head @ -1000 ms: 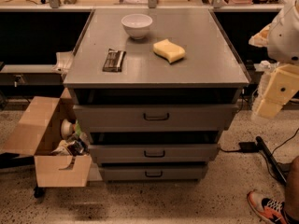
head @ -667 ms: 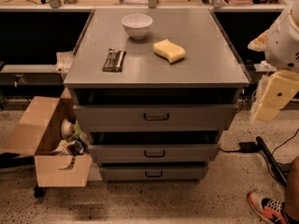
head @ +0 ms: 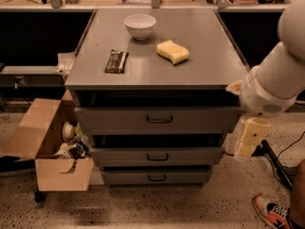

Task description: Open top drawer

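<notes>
The top drawer (head: 157,120) is the widest grey front of the grey metal cabinet, just under the tabletop, with a small dark loop handle (head: 159,119) at its centre. A dark gap shows above it, and its front stands slightly behind the table's front edge. Two slimmer drawers, the middle (head: 157,156) and the bottom (head: 156,177), sit below it. My gripper (head: 249,138) is cream-coloured and hangs down from the white arm (head: 279,80), to the right of the cabinet at the height of the top and middle drawers. It touches nothing.
On the tabletop (head: 200,66) stand a white bowl (head: 139,25), a yellow sponge (head: 173,51) and a dark snack bar (head: 116,61). An open cardboard box (head: 50,147) of clutter stands left of the cabinet. A cable (head: 276,161) and a person's shoe (head: 271,213) are on the floor at right.
My arm and gripper have moved left and down, closer to the cabinet's right side. The drawers and the things on the tabletop have not moved.
</notes>
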{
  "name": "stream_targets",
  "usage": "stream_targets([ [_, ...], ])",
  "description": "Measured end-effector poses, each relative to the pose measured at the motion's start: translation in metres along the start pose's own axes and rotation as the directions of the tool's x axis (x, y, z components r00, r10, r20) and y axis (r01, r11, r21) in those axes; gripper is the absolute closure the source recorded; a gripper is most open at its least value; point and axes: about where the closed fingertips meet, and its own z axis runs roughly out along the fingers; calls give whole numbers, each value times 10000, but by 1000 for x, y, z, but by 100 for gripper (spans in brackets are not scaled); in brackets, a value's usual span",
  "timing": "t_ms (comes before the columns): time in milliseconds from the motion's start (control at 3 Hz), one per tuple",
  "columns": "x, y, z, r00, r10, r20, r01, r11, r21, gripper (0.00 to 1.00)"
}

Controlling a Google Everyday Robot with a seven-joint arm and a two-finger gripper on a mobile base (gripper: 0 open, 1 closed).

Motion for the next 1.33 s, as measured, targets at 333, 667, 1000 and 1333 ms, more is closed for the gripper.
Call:
stream_targets([
  [333, 0, 10, 59, 9976, -641, 263, 654, 9965, -513, 0],
  [667, 3, 9, 107, 9932, -1026, 558, 1071, 9905, -857, 0],
  [1000, 3, 9, 107, 9932, -1026, 558, 1071, 9905, -857, 0],
  [1333, 1, 8, 110, 9924, -1200, 262, 1216, 9901, -707, 0],
])
